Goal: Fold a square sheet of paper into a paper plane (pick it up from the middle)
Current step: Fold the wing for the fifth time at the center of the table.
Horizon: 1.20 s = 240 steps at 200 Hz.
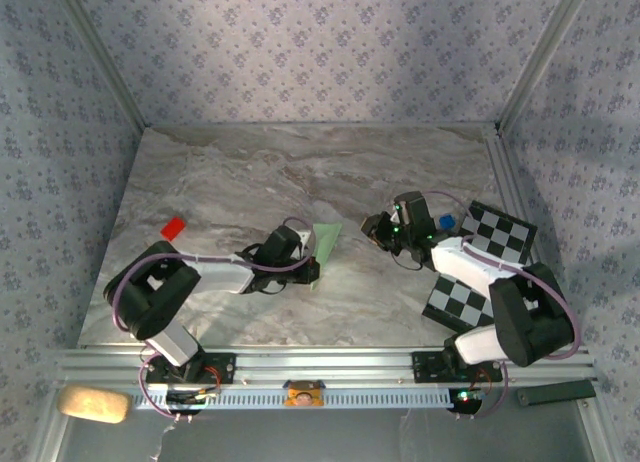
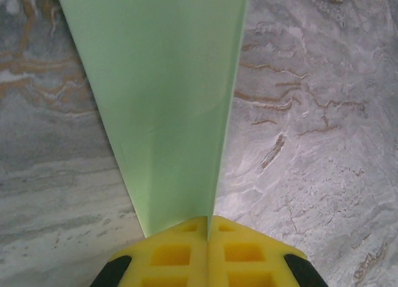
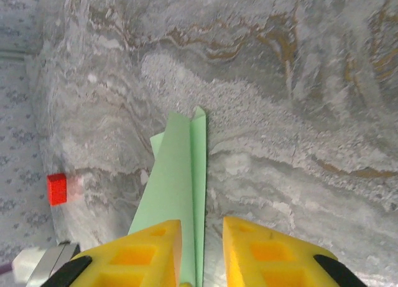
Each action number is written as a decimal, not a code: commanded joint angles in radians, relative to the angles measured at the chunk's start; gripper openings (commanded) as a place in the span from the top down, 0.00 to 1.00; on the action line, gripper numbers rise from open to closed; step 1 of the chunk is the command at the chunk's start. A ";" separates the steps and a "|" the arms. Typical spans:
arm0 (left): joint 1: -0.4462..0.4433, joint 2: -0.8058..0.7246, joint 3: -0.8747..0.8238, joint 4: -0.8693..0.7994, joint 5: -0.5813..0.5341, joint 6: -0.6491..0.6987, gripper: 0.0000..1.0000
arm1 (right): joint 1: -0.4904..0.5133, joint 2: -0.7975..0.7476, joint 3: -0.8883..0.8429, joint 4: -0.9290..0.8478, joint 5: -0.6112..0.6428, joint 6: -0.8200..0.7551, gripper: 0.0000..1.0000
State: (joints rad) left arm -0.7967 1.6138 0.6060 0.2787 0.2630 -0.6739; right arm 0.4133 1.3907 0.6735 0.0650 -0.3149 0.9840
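At centre-left of the top view, your left gripper (image 1: 308,269) is pinched shut on the narrow lower end of the paper plane (image 1: 325,242). The plane rises just to its right over the table (image 1: 220,172), long axis running up the frame with the broad end uppermost. Further right, across a strip of bare marble, your right gripper (image 1: 375,229) faces the plane, fingers parted and clamping nothing. In its wrist view the folded edge lines up with the gap, so I judge a straight reach leftward would meet the plane.
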 commanded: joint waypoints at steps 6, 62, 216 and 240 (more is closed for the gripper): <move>0.024 0.027 -0.014 0.086 0.119 -0.032 1.00 | 0.019 0.021 0.001 -0.001 -0.056 -0.048 0.76; 0.051 0.052 -0.033 0.088 0.143 -0.056 1.00 | 0.042 0.029 -0.016 0.010 -0.051 -0.062 0.79; 0.158 0.137 -0.109 0.214 0.341 -0.063 1.00 | 0.173 0.321 0.143 0.173 -0.272 -0.152 0.96; 0.170 0.140 -0.111 0.203 0.351 -0.052 1.00 | 0.184 0.367 0.174 0.180 -0.289 -0.147 0.96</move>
State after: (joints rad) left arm -0.6453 1.7210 0.5270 0.5388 0.6098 -0.7601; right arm 0.5838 1.7157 0.8043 0.2253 -0.5682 0.8570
